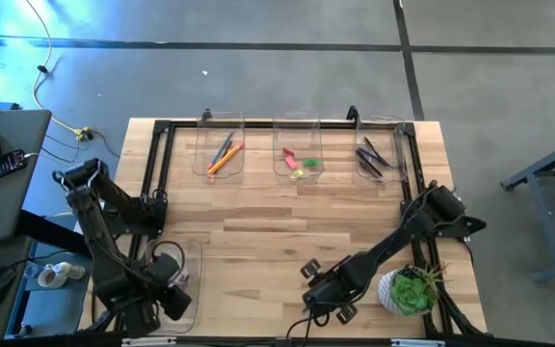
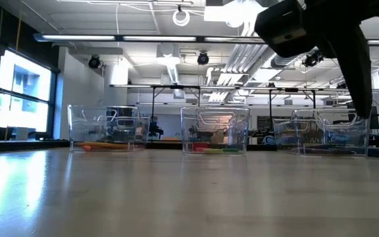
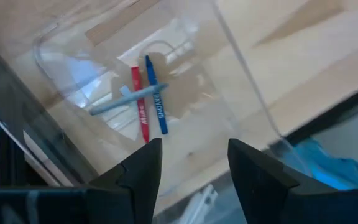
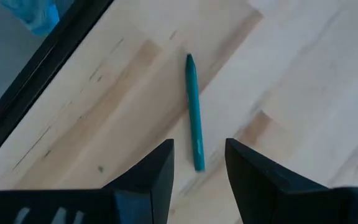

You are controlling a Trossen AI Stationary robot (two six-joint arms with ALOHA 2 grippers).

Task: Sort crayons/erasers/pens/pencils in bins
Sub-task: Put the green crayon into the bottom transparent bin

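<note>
My left gripper (image 3: 191, 163) is open above a clear bin (image 3: 241, 74) at the table's near left (image 1: 189, 258). In the bin lie a red crayon (image 3: 140, 102), a blue crayon (image 3: 156, 99) and a grey-blue crayon (image 3: 120, 101), crossing one another on its bottom. My right gripper (image 4: 199, 163) is open low over the near middle of the table (image 1: 318, 289). A teal crayon (image 4: 194, 109) lies flat on the wood, its near end between the fingertips, untouched. The gripper hides this crayon in the high view.
Three clear bins stand along the far edge: one with orange and yellow pencils (image 1: 222, 154), one with small erasers (image 1: 300, 162), one with dark pens (image 1: 374, 159). A green potted plant (image 1: 412, 289) stands at the near right, beside my right arm. A black frame (image 1: 157, 164) borders the table.
</note>
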